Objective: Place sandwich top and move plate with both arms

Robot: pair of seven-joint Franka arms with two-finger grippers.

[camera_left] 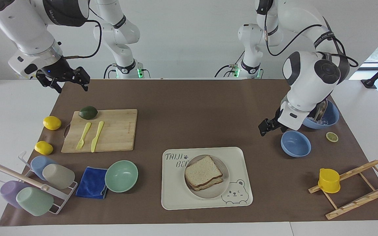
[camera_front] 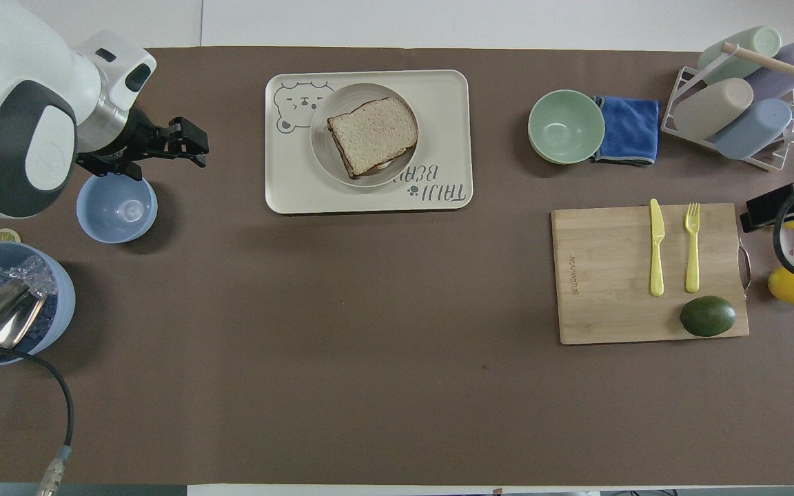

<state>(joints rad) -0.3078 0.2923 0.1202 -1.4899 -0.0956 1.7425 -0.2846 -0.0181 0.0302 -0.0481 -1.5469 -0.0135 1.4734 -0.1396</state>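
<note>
The sandwich top [camera_left: 203, 171] lies flat on a lower slice on the small round plate [camera_left: 220, 191], which sits on the cream bear tray [camera_left: 176, 196]. It also shows in the overhead view [camera_front: 373, 127], on the plate [camera_front: 321, 148]. My left gripper [camera_left: 263, 127] is open and empty, raised over the brown mat beside the small blue bowl, well apart from the tray; it also shows in the overhead view [camera_front: 194, 141]. My right gripper [camera_left: 66, 80] is open and empty, up in the air over the mat's corner near the cutting board.
A small blue bowl [camera_left: 295, 143] and a large blue bowl with ice and a scoop [camera_left: 326, 113] stand under the left arm. A mint bowl [camera_left: 121, 175], a blue cloth [camera_left: 92, 182] and a cutting board [camera_left: 116, 131] with an avocado and cutlery lie toward the right arm's end.
</note>
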